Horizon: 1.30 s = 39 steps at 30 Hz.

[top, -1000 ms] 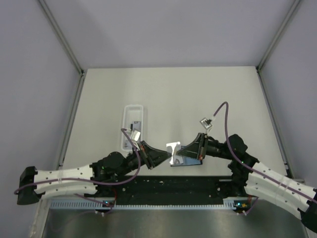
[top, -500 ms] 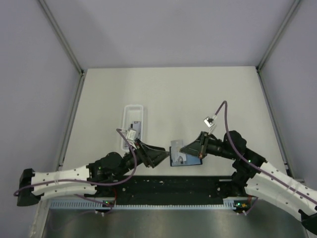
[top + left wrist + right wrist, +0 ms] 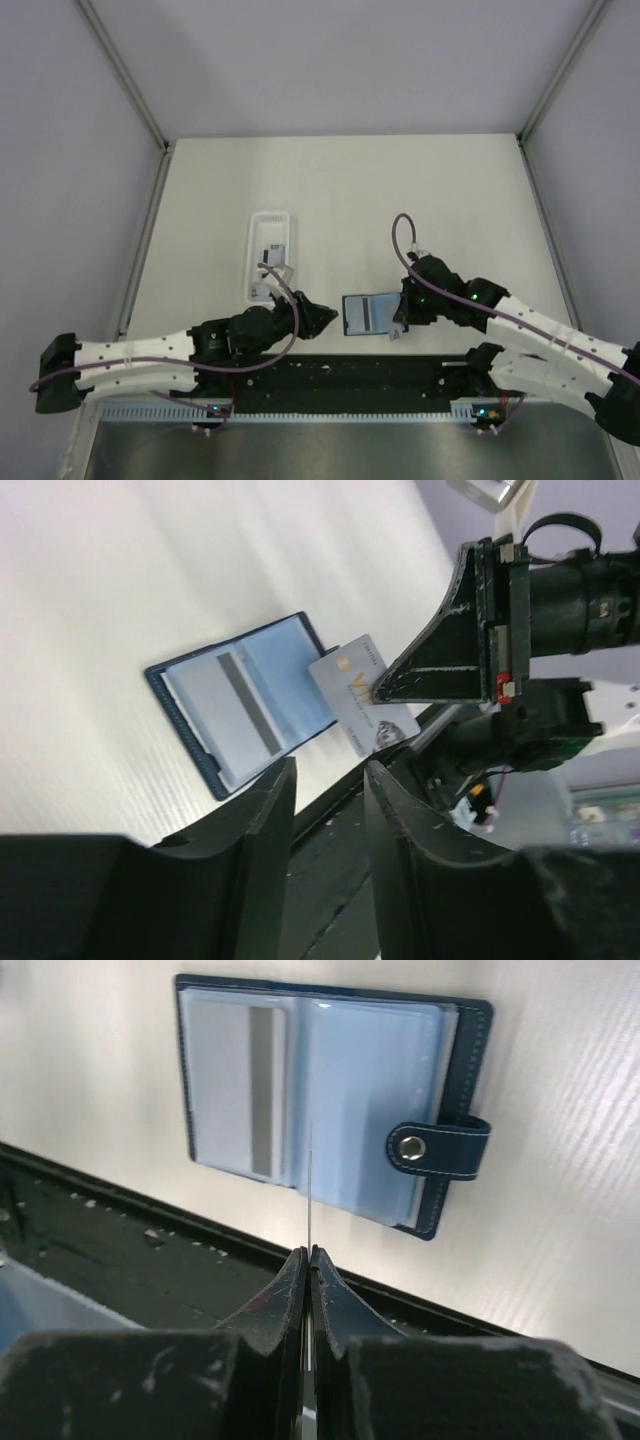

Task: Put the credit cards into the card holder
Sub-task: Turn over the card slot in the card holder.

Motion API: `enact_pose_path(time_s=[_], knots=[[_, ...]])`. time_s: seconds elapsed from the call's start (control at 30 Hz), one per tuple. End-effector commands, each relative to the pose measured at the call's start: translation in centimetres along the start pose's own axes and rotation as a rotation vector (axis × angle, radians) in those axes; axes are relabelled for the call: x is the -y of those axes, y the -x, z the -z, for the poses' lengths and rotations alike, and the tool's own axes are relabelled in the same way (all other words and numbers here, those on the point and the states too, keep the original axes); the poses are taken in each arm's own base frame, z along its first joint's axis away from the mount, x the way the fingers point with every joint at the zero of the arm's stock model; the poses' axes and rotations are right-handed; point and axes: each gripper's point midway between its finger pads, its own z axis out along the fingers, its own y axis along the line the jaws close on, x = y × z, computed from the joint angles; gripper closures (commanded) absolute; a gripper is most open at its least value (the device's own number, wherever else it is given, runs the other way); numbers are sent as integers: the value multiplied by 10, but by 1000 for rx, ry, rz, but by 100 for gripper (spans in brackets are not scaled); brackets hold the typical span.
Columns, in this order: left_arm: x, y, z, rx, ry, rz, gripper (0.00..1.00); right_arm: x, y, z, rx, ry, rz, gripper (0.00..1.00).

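The card holder (image 3: 366, 314) lies open on the table near its front edge, dark blue outside and pale blue inside. Its strap and snap stud (image 3: 410, 1145) stick out to one side, and a card with a grey stripe (image 3: 262, 1090) sits in one pocket. My right gripper (image 3: 308, 1256) is shut on a white credit card (image 3: 362, 695), seen edge-on as a thin line (image 3: 310, 1190) just over the holder's near edge. My left gripper (image 3: 326, 780) is open and empty, a little left of the holder (image 3: 240, 705).
A long white translucent tray (image 3: 270, 255) stands left of centre with more cards (image 3: 272, 252) in it. The black base strip (image 3: 350, 375) runs along the table's near edge, right below the holder. Grey walls close in both sides.
The left gripper let go of the card and moved lower. The right gripper closed on the card, turned its wrist and carried it down to the holder's right side.
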Motion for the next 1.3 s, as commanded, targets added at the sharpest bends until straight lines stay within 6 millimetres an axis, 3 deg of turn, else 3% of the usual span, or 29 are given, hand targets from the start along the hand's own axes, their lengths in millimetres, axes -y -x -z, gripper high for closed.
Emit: enact_pose_path(time_s=[0.0,0.1,0.17,0.4,0.7,1.0,1.27], knots=[[14,5,-9,-3,-49,-2,66,11,16,-3,35,-106,31,100],[17,0,-13,-28,-71,-21,90,14,18,-8,25,-142,36,100],[18,0,-16,-29,-79,-33,100,18,19,-12,22,-171,42,100],[22,-1,-33,-41,-90,-92,100,23,19,-16,20,-204,46,100],[25,-11,-81,-62,-45,-161,100,23,26,-13,51,-208,38,100],[14,-45,-121,-178,-58,-118,100,27,32,-13,60,-225,43,100],[12,-70,-137,-266,-74,-112,100,37,34,-9,66,-262,51,100]])
